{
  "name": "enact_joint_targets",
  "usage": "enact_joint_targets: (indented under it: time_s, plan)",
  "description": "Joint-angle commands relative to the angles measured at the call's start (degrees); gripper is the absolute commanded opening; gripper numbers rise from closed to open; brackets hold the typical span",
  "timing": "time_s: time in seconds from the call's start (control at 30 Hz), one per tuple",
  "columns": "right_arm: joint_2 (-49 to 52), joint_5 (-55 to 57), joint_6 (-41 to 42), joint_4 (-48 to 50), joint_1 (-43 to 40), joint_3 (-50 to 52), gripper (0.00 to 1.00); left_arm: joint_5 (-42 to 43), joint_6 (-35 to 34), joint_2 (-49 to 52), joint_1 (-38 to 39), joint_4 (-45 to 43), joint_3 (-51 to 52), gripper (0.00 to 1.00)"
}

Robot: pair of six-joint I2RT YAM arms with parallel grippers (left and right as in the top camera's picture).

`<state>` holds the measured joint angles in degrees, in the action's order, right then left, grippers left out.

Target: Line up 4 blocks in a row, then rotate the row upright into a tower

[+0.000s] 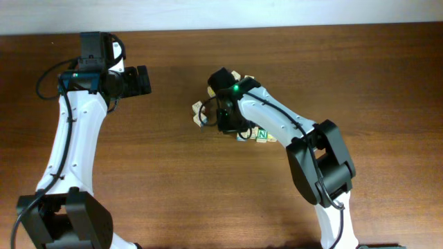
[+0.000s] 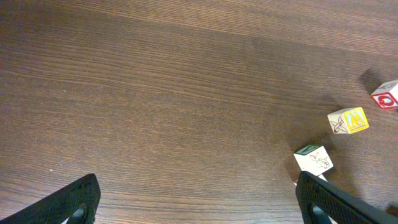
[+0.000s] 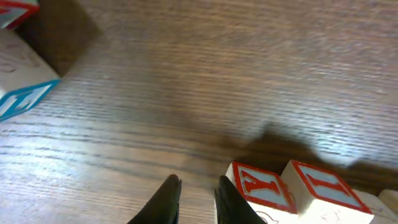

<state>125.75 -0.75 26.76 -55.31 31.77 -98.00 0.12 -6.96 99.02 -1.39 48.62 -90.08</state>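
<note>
Black right gripper (image 1: 225,119) is used as the reference; it is held low over the block cluster on the brown table (image 1: 173,180). Its fingers (image 3: 169,198) are drawn almost together in the right wrist view, with only a thin strip of table between them and nothing gripped.

- N block (image 1: 261,135): just right of the reference, green letter up, partly covered by the right arm.
- Pale block (image 1: 199,114): just left of the reference, on the table.
- One more block (image 1: 239,77): just beyond the reference, toward the far edge; colour not resolved.
- Red-letter blocks (image 3: 261,190): a pair side by side, just right of the fingertips; contact with the near finger cannot be told.
- Blue-edged block (image 3: 28,99): cropped at the left of the wrist view, well apart from the fingertips.
- Yellow block (image 2: 348,120): seen only in the left wrist view, between a green-topped block (image 2: 314,158) and a red-marked one (image 2: 387,94); probably the cluster's side left of the reference, though the reference itself is not shown there.

Left gripper (image 1: 147,81) is parked well left of the reference, over bare table. Its fingers (image 2: 78,202) are spread fully apart and empty.
</note>
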Motion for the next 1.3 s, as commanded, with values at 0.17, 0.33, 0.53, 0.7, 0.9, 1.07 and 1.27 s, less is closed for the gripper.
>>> enact_joint_targets:
  time_s: [0.17, 0.33, 0.53, 0.7, 0.9, 1.07, 1.27]
  plan:
    - [-6.7, -1.9, 0.5, -2.4, -7.2, -4.3, 0.12, -0.4, -0.5, 0.4, 0.3, -0.1, -0.6, 0.99]
    - [-6.0, -0.9, 3.6, 2.2, -9.3, 3.1, 0.09, -0.3, -0.5, 0.4, 0.3, -0.1, -0.6, 0.99]
    - [-6.0, -2.1, 3.8, 6.7, -9.2, 9.8, 0.09, -0.3, -0.5, 0.4, 0.2, -0.1, -0.6, 0.99]
    - [-6.0, -3.2, 3.7, 4.8, -9.2, 9.8, 0.09, -0.3, -0.5, 0.4, 0.2, -0.1, -0.6, 0.99]
    - [-6.0, -5.3, 2.2, 3.1, -9.2, 9.8, 0.08, -0.4, -0.5, 0.4, 0.1, -0.1, -0.6, 0.99]
    - [-6.2, -5.1, 2.2, 4.2, -9.5, 9.6, 0.09, -0.4, -0.5, 0.4, 0.1, -0.1, -0.6, 0.99]
    - [-16.0, -0.7, -1.6, -2.3, -16.6, 4.9, 0.1, -0.3, -0.5, 0.4, 0.1, -0.1, -0.6, 0.99]
